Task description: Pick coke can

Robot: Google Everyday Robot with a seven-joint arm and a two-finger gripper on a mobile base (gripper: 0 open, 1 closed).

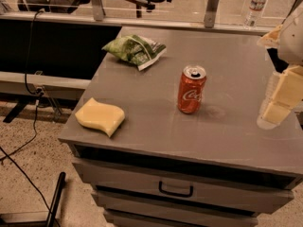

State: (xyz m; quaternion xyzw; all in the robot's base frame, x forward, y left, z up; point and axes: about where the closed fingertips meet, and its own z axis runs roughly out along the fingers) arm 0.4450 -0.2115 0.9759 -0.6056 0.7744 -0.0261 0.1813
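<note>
The coke can, red with white script and a silver top, stands upright near the middle of the grey cabinet top. My gripper is at the right edge of the view, to the right of the can and well apart from it. Its pale yellow fingers are spread, with nothing between them. Most of the arm is cut off by the frame edge.
A green chip bag lies at the back left of the top. A yellow sponge lies at the front left. A water bottle stands on the floor behind. Drawers are below.
</note>
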